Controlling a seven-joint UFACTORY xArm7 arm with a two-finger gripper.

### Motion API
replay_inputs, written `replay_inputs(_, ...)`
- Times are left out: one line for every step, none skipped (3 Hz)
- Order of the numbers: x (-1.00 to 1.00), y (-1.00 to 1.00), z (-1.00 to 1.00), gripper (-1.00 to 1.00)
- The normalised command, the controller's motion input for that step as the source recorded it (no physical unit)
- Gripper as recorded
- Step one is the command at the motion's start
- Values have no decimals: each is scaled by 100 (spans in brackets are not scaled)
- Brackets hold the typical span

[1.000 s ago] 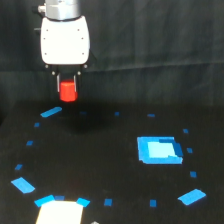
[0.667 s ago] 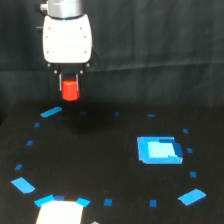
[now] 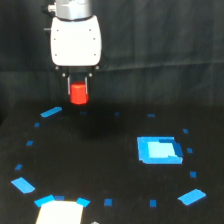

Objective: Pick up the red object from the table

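Claw (image 3: 78, 89) grips short red-orange cylinder (image 3: 78, 94) aloft.

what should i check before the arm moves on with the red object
1. Red object sits between the gripper fingers: ok.
2. Object off the table: ok, it looks raised above the surface.
3. Grip centred, object not tilted: ok, it looks upright.
4. Grip firmness: cannot tell from this view.
5. Nothing close below: ok, only flat tape marks and the blue square patch farther to the exterior view's right.
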Motion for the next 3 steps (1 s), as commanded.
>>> replay_inputs(-22, 15, -59, -77)
replay_inputs(24, -14, -67, -63)
replay_inputs(-5, -12, -65, -100)
